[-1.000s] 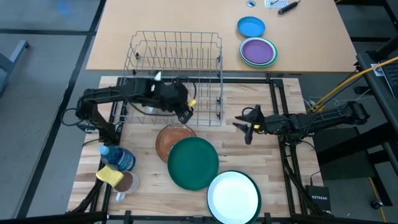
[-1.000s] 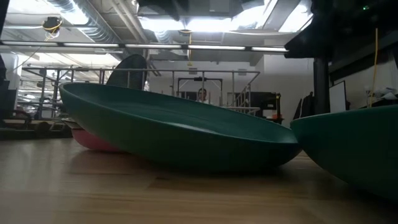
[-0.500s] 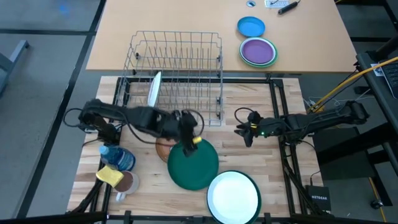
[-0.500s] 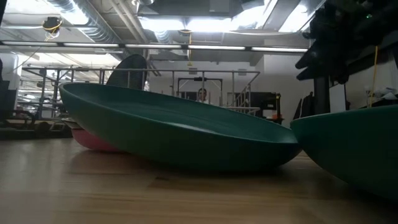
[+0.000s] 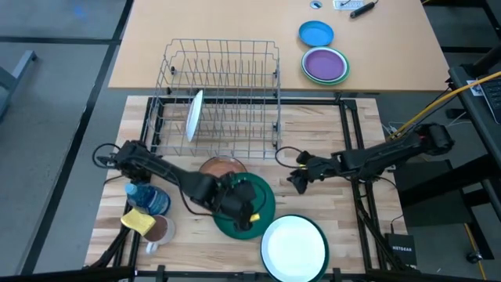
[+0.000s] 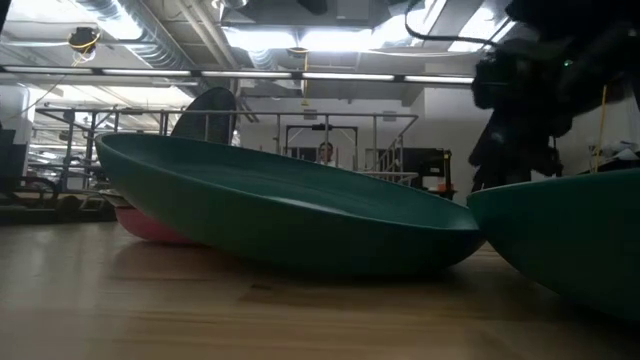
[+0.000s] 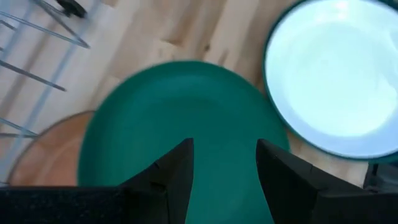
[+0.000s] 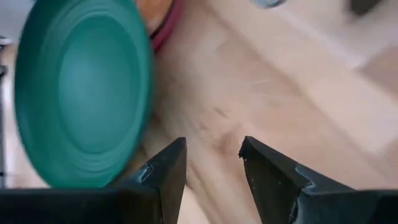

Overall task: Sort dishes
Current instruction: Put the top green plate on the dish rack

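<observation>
green plate point(image 5: 249, 205) lies tilted on the wooden table near the middle of the front edge, overlapping the brown-and-pink dish point(image 5: 220, 170) on its far-left side and just beside the white green-rimmed plate point(image 5: 293, 247) toward the front-right corner. one small white plate point(image 5: 193, 115) stands on edge in the wire rack point(image 5: 223, 94) at the table's back-left.

left gripper point(image 5: 244, 213) hangs right over the green plate, about its centre-left. in the left wrist view the two dark fingers point(image 7: 176, 177) sit a narrow-to-medium gap apart with nothing between them, the plate point(image 7: 186, 134) directly ahead and filling the gap, white plate point(image 7: 336, 74) off to the side. the plate is round, so no long axis; the near rim is what matters, and the fingers point at the plate's face, not its edge. my read: a grasp needs the rim, so the gripper likely has to slide toward an edge.

right gripper point(image 5: 298, 178) is above bare wood just right of the green plate, fingers point(image 8: 168, 171) apart and empty, plate point(image 8: 84, 93) ahead and off to one side. left arm is clearly nearer.

blue dish point(image 5: 315, 34) and purple dish point(image 5: 325, 65) sit on the far tan table, close together. bottle point(image 5: 149, 197) and sponge point(image 5: 138, 221) near the front-left corner.
</observation>
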Robot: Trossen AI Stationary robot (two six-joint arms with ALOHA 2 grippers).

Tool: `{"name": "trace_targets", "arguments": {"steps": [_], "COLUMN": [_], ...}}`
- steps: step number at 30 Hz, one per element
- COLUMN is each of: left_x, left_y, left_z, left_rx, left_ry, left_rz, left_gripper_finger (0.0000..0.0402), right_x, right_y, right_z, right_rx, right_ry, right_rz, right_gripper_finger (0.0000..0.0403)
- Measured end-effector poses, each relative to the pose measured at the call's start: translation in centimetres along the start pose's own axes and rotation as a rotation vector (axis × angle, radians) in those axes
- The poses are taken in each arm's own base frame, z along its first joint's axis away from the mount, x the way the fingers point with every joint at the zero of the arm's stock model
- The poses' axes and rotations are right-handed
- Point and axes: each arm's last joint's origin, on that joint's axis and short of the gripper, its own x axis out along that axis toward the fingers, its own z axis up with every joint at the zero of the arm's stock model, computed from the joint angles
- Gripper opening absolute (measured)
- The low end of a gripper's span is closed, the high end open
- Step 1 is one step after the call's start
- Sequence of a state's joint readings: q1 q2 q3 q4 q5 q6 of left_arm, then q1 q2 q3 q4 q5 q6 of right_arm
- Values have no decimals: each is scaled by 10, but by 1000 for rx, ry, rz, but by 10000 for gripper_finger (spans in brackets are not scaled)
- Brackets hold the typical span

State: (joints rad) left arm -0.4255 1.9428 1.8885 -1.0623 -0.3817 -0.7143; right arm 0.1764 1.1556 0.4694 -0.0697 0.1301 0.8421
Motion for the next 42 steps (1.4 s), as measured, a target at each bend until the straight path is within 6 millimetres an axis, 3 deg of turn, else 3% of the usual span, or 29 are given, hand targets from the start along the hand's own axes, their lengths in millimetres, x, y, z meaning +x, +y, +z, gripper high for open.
{"name": "trace_targets", "arguments": {"steps": [6, 15, 33, 42], "left_x": [10, 29, 39, 38], "left_y": [-23, -45, -49, -49], "left_z": [-20, -42, -47, -46], "left_rx": [22, 75, 64, 38], "left_ry": [31, 65, 49, 42], "left_rz": [1, 35, 73, 79], "left_gripper_finger": [162, 162, 162, 162], "right_x": [22, 46, 72, 74], "right_y": [9, 6, 8, 9], "right_z": [1, -7, -11, -10], "right_rx": [28, 73, 85, 83], "right_ry": [-3, 47, 30, 11], "right_rz": [111, 109, 198, 212], "right_gripper_finger": [163, 163, 163, 163]}}
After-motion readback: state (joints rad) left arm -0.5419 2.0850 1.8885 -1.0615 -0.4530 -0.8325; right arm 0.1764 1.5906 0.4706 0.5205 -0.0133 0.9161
